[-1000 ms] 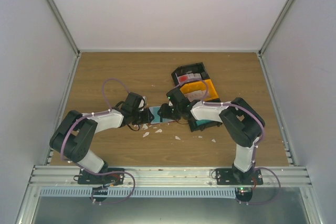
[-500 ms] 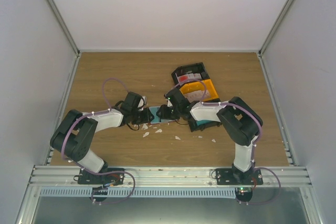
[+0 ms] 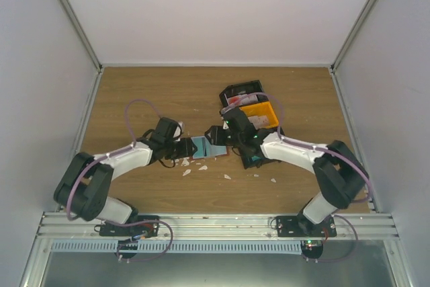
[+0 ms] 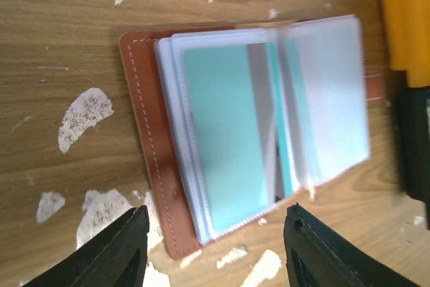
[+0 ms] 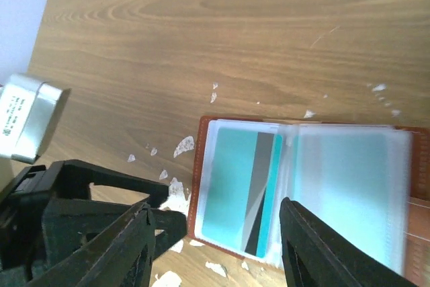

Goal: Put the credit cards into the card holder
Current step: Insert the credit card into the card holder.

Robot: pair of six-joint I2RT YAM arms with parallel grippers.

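Note:
The card holder point(image 3: 200, 147) lies open on the wooden table, its reddish-brown cover point(image 4: 144, 132) under clear sleeves. A teal credit card point(image 4: 225, 139) with a grey stripe sits in the left sleeve, and it also shows in the right wrist view point(image 5: 232, 186). More teal shows under the right sleeve point(image 5: 342, 179). My left gripper point(image 3: 183, 147) is open and empty at the holder's left edge, its fingers either side of the holder's near corner point(image 4: 215, 226). My right gripper point(image 3: 218, 138) is open and empty above the holder's right side point(image 5: 215, 210).
A black bin point(image 3: 242, 91) holding a red-and-white card point(image 3: 233, 101) and a yellow bin point(image 3: 259, 113) stand behind the right gripper. White torn scraps point(image 3: 188, 171) lie in front of the holder. The left gripper's fingers point(image 5: 101, 179) show in the right wrist view.
Both arms have stretched out higher over the table. The right gripper has drawn slightly back and up from the holder. The holder stays open in place.

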